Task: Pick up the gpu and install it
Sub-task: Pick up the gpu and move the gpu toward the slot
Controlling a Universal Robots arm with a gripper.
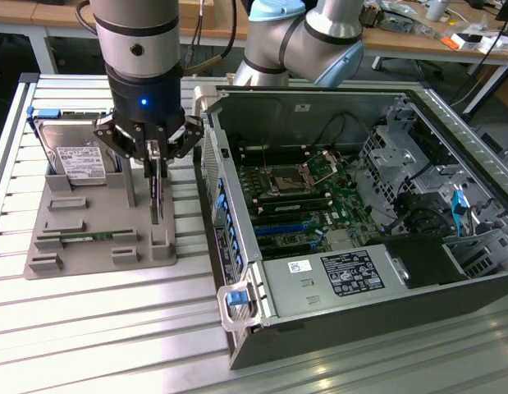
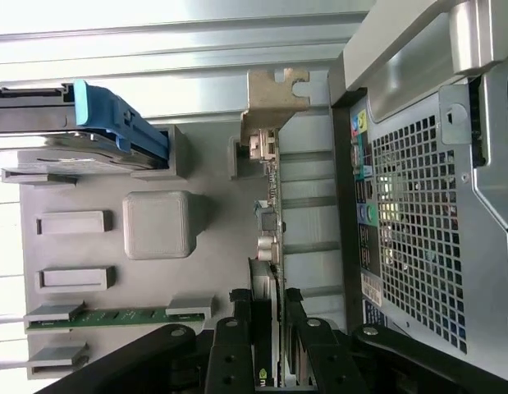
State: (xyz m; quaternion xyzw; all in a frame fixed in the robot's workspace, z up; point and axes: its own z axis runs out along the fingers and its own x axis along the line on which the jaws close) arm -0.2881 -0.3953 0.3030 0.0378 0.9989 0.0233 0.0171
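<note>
The gpu (image 1: pixel 157 195) is a thin dark card standing on edge over the grey parts holder (image 1: pixel 89 256), to the exterior view's left of the open computer case (image 1: pixel 344 283). My gripper (image 1: pixel 153 154) comes straight down on its top edge. In the wrist view the card (image 2: pixel 270 222) runs away from me to its silver bracket (image 2: pixel 275 103). My gripper (image 2: pixel 268 332) has a black finger pressed on each face of the card, shut on it. I cannot tell whether the card's lower edge still rests in the holder's slot.
A silver hard drive (image 1: pixel 77 160) with a blue clip stands at the holder's back. A green memory stick (image 1: pixel 93 236) lies in its front slot. The case's perforated rear wall (image 2: pixel 426 205) is close beside the card. The motherboard (image 1: pixel 299 197) lies exposed inside.
</note>
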